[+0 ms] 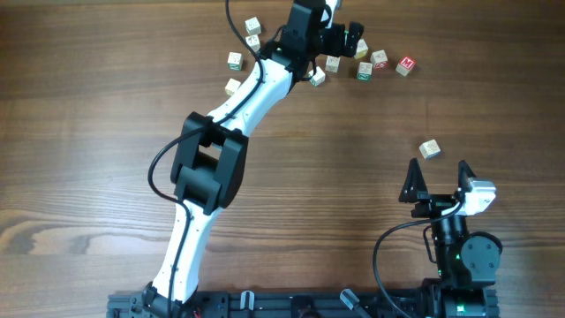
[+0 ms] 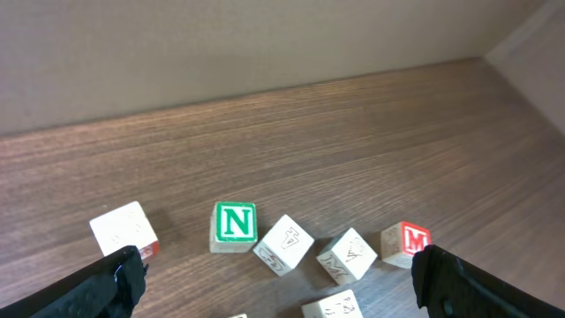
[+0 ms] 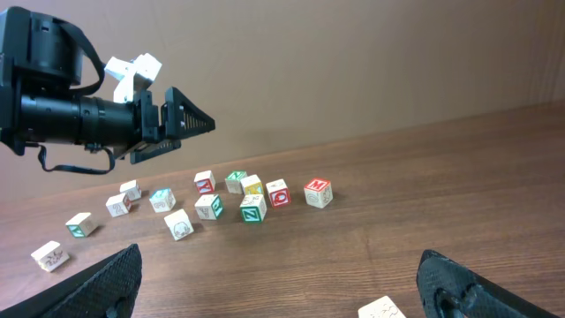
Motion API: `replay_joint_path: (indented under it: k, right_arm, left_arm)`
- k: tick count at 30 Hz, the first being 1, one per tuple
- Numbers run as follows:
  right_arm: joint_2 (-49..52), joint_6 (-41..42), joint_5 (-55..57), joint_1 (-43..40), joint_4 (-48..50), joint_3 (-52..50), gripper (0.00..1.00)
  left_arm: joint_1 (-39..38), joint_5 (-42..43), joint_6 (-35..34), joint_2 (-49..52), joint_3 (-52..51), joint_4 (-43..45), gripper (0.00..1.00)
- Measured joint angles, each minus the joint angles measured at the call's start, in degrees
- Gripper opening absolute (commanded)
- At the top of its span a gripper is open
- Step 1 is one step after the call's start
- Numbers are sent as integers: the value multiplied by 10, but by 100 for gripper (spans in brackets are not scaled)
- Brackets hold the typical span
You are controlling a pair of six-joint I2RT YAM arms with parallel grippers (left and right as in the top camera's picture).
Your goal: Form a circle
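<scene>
Thirteen-odd-block circle only loose arc, far side | L gripper spread wide over it, empty | R gripper spread nr stray cube | judge: nudge singly, low+slow, fetch stray last.

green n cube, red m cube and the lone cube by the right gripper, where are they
green N cube (image 2: pixel 236 223): left wrist view, on its lettered front face.
red M cube (image 2: pixel 413 240): left wrist view, on its red face.
lone cube (image 1: pixel 430 148): overhead view, on its top face.
</scene>
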Motion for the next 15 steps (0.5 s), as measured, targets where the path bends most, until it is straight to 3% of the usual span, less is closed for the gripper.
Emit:
replay_joint_path:
  k: [5,10,11,14,15]
  right_arm:
    - [0,0,0,0,0,0,100]
    - [0,0,0,0,0,0,100]
    - [0,0,0,0,0,0,100]
    - [0,0,0,0,0,0,100]
    - [0,0,0,0,0,0,100]
  left_arm:
    - [0,-12,23,45,3,2,84]
    - [0,-14,26,84,3,-4,80]
    - [0,-14,26,86,3,-4,76]
    - [-1,-14,32,86,3,0,45]
    - [-1,-15,30,86,3,-4,40]
